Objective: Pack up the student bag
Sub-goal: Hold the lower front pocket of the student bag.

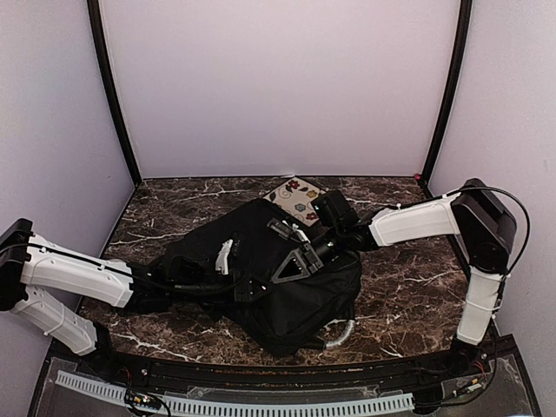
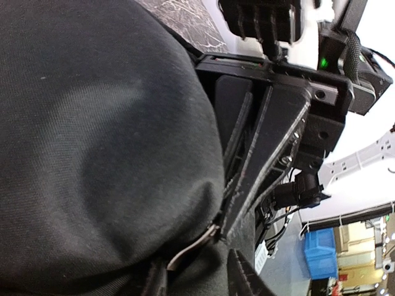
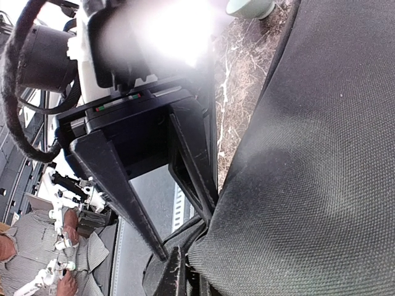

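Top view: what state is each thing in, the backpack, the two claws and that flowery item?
student bag, lying flat; zip unclear.
right gripper, open, against the bag.
left gripper, against the bag; shut.
flowery item, flat, partly behind the bag.

Dark marble table [image 1: 408, 295], black student bag [image 1: 295, 308] lying across it, flowered flat piece [image 1: 295, 198] behind

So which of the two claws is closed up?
The left gripper, on the left-hand arm: its fingers meet in a point against the student bag, while those of the right gripper stand apart.
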{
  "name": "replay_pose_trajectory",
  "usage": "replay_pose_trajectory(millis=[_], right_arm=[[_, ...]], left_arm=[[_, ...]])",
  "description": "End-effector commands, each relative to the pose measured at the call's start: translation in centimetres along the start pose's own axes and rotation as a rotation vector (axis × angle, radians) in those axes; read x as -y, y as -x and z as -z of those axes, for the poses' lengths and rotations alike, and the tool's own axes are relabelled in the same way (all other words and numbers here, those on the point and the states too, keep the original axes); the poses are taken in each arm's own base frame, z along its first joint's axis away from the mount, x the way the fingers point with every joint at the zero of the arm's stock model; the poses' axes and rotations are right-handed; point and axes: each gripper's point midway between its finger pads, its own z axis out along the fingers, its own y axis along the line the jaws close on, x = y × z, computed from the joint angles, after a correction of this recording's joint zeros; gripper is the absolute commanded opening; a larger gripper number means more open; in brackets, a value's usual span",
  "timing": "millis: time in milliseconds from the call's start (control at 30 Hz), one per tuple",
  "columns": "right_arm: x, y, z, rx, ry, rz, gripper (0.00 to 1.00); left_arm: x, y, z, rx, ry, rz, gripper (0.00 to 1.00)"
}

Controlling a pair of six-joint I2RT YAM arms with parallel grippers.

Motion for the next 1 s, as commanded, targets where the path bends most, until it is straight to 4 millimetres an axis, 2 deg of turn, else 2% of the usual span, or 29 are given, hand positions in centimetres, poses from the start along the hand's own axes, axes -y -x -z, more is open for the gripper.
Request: replay_pose_trajectory(millis=[0, 300, 433, 533, 633, 767, 967], right_arm=[[-1.8, 1.0, -0.4, 0.008, 0.056, 0.108, 0.00], [-1.2, 0.6, -0.4, -0.002, 0.028, 0.110, 0.00], [-0.7, 0.3, -0.1, -0.020, -0.034, 0.128, 0.04], [-0.6, 0.4, 0.8, -0.037, -0.106, 0.161, 0.18], [-0.4, 0.2, 2.7, -0.072, -0.219, 0.247, 0.30], [-0.6, -0.6, 4.9, -0.133, -0.337, 0.314, 0.35], [-0.9, -1.6, 7.1, -0.152, -0.481, 0.408, 0.34]], left_arm=[[1.3, 1.8, 0.3, 0.062, -0.056, -0.035, 0.30], [2.5, 2.6, 0.0, 0.096, -0.113, -0.062, 0.14], [2.8, 2.6, 0.0, 0.094, -0.121, -0.070, 0.00], [2.7, 2.7, 0.1, 0.096, -0.110, -0.077, 0.00], [2.8, 2.9, 0.3, 0.096, -0.094, -0.098, 0.00], [2.9, 3.4, 0.4, 0.083, -0.049, -0.152, 0.00], [3.2, 4.2, 0.4, 0.018, 0.036, -0.214, 0.00]])
